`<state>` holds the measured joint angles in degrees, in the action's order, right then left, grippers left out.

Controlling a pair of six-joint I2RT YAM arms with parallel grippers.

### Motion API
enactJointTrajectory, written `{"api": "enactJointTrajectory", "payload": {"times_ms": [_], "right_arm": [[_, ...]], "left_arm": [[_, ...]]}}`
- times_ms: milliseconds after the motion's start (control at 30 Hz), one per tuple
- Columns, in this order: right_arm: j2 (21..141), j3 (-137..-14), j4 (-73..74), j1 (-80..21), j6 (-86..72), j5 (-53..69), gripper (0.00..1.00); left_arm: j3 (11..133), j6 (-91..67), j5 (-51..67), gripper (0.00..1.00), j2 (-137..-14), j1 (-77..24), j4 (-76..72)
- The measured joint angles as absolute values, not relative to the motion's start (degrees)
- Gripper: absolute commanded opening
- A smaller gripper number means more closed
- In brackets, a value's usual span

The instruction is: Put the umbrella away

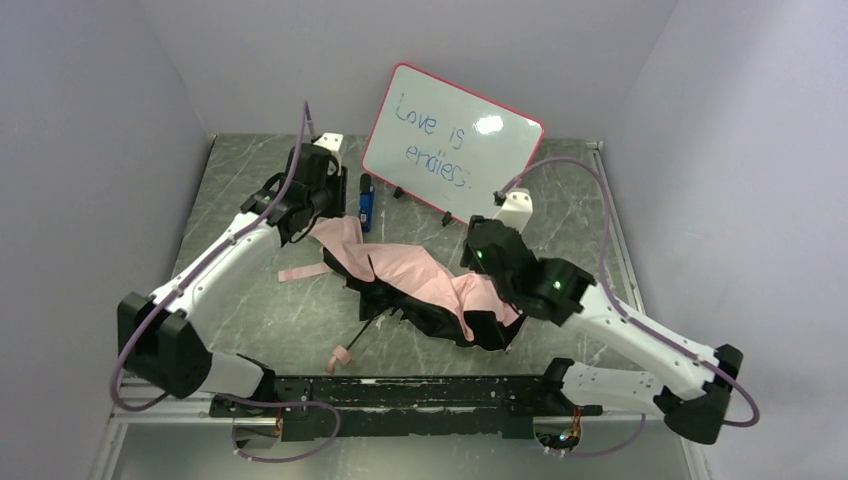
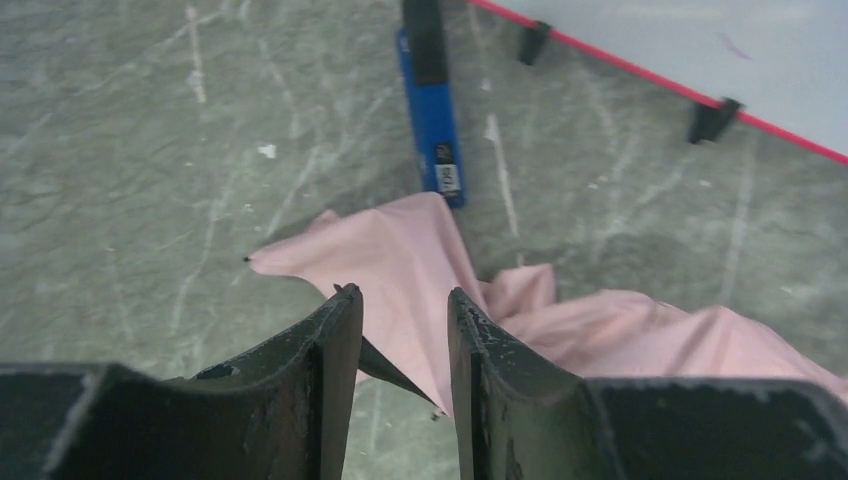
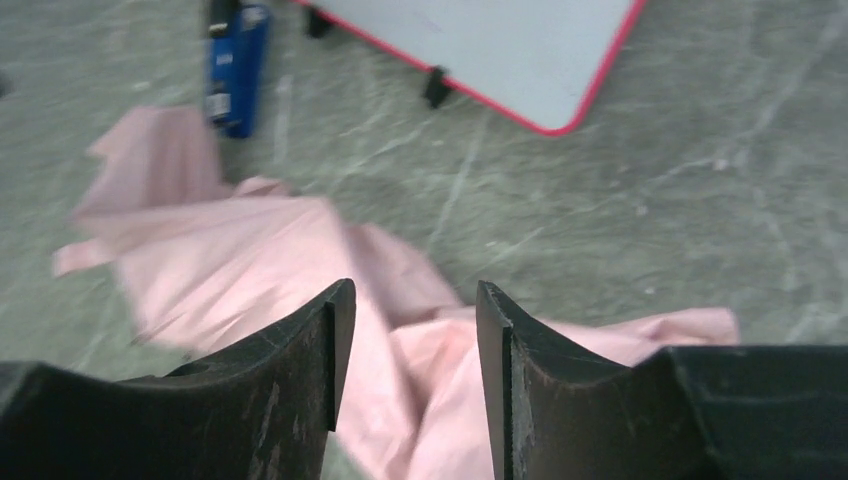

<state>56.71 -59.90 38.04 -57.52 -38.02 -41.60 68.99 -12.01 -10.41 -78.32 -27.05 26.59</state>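
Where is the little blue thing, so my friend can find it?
Find the red-framed whiteboard standing at the back of the grey table. By its lower left corner lies a short blue stick with a black end. It is the only blue thing, hard and straight, unlike the floppy pink umbrella beside it.

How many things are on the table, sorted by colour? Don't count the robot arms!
Pink: 1, the umbrella
Blue: 1, the marker
White with a red frame: 1, the whiteboard
Total: 3
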Motion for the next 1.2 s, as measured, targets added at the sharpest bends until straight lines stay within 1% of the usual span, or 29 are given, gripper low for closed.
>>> {"api": "enactJointTrajectory", "payload": {"times_ms": [167, 233, 300, 500, 600, 733, 933, 1033, 1100, 1200], "right_arm": [[62.13, -57.52, 35.55, -42.57, -34.35, -35.46, 0.47], [62.50, -54.30, 33.41, -36.18, -33.58, -32.38, 0.47], [62.50, -50.85, 31.64, -31.51, -33.56, -30.30, 0.47], [61.84, -39.86, 27.20, -22.76, -35.11, -26.33, 0.48], [61.76, -36.91, 25.06, -18.13, -35.83, -25.04, 0.47], [62.57, -35.16, 22.22, -14.41, -36.18, -23.75, 0.47], [62.85, -33.23, 19.99, -13.45, -36.23, -19.90, 0.44], [61.28, -31.07, 20.62, -13.45, -37.17, -18.57, 0.37], [60.20, -30.11, 22.06, -13.45, -38.79, -18.46, 0.35], [59.13, -29.85, 24.12, -13.45, -41.39, -18.41, 0.27]], "left_arm": [[72.01, -10.28, -15.68, 0.39, -84.60, -25.69, 26.81], [73.25, -9.56, -17.74, 0.35, -87.29, -25.28, 26.55], [74.24, -8.91, -19.05, 0.36, -89.82, -24.40, 26.02], [77.82, -7.88, -20.67, 0.29, -99.79, -19.33, 24.53], [78.76, -7.84, -19.77, 0.29, -104.07, -16.51, 24.32], [80.40, -7.20, -17.85, 0.26, -108.53, -14.24, 23.81], [83.79, -6.04, -13.69, 0.26, -114.26, -14.35, 23.35], [85.10, -5.58, -13.41, 0.25, -117.19, -14.41, 24.16], [85.76, -5.50, -13.45, 0.25, -118.61, -14.41, 24.91], [85.76, -5.50, -13.47, 0.23, -119.15, -14.52, 26.22]]}}
